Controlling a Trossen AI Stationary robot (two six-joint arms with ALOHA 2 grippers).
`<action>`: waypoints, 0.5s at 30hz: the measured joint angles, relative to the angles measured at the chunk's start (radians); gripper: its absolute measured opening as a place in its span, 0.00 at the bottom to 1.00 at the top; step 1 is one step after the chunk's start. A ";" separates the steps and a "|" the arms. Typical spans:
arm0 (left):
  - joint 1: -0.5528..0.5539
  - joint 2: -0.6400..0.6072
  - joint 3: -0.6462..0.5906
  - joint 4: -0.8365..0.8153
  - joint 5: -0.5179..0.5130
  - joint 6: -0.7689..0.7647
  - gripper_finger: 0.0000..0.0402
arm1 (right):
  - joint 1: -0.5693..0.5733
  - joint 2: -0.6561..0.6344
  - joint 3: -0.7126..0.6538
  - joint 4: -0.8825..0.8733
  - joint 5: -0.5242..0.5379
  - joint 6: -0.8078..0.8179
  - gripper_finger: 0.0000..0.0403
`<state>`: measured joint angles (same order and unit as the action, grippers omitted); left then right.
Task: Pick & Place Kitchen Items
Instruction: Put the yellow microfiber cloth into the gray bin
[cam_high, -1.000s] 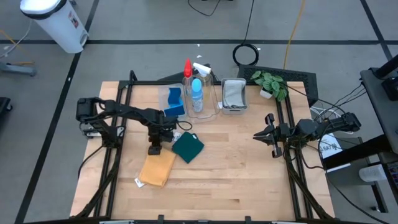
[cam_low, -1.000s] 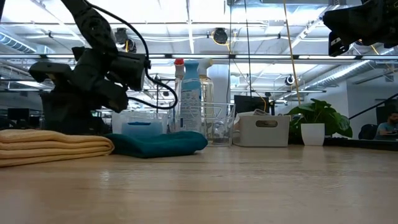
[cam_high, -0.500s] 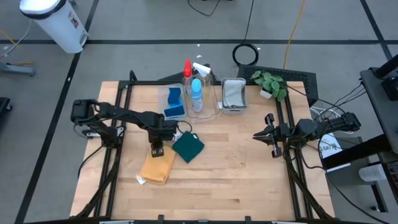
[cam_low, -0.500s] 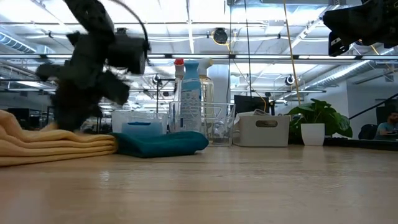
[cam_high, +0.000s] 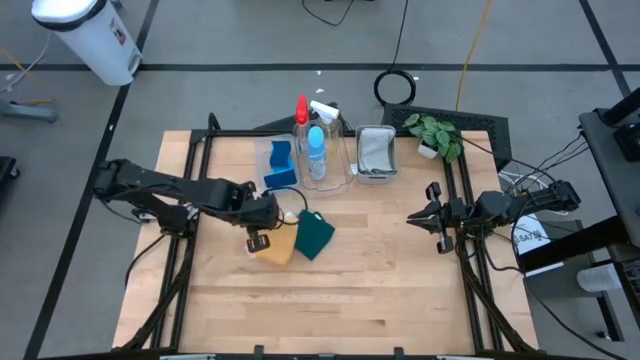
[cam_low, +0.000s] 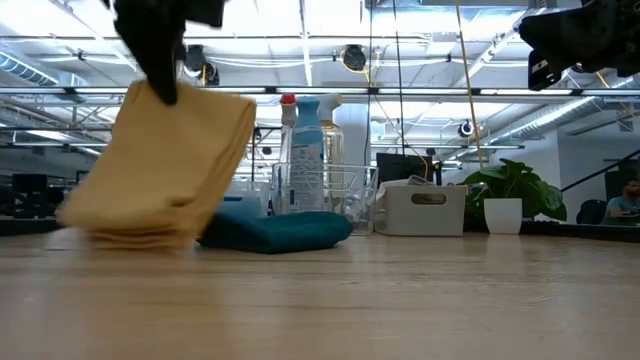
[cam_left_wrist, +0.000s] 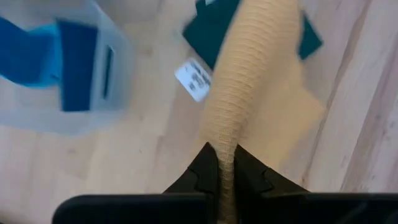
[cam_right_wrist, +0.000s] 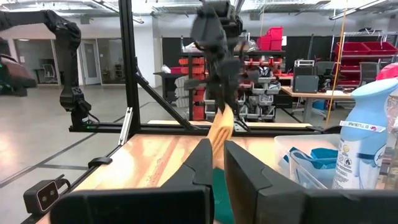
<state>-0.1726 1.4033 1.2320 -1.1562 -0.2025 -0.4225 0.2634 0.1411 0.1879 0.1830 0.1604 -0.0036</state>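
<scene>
My left gripper (cam_high: 258, 238) is shut on the folded orange cloth (cam_high: 279, 246) left of the table's middle. In the low view the gripper (cam_low: 163, 85) is up high and the cloth (cam_low: 165, 170) hangs under it. A dark-green folded cloth (cam_high: 314, 233) lies flat on the table just right of the orange one. My right gripper (cam_high: 432, 218) waits above the table's right side, empty, its fingers a narrow gap apart (cam_right_wrist: 219, 163). My left gripper pinches the orange cloth's upper folded edge (cam_left_wrist: 222, 155) between its two fingers, several layers thick. The fingers come from above, pointing down. The cloth hangs slack below them, slanting, and its lower end (cam_low: 130, 235) is down at the table top beside the dark-green cloth.
Bins stand in a row at the far middle: one with blue sponges (cam_high: 280, 165), one with spray bottles (cam_high: 315, 150), one with a grey cloth (cam_high: 375, 150). A potted plant (cam_high: 435, 135) stands at the far right. Bare wood lies toward the near edge.
My left gripper has taken hold of the orange cloth's far end and gone up with it. The cloth, which lay flat on the table, now hangs from the gripper, and its near end has been drawn toward the dark-green cloth.
</scene>
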 joint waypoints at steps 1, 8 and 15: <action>-0.013 0.000 0.027 -0.012 -0.025 -0.005 0.04 | 0.000 0.003 0.000 0.003 0.000 0.000 0.04; -0.058 0.014 0.155 -0.006 -0.185 -0.009 0.04 | 0.000 0.041 0.000 0.057 0.003 0.026 0.04; -0.037 0.130 0.292 0.060 -0.278 0.080 0.04 | 0.000 0.192 0.001 0.247 0.109 0.045 0.04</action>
<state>-0.2101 1.5335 1.5239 -1.0961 -0.4803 -0.3425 0.2630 0.3335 0.1886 0.4302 0.2690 0.0410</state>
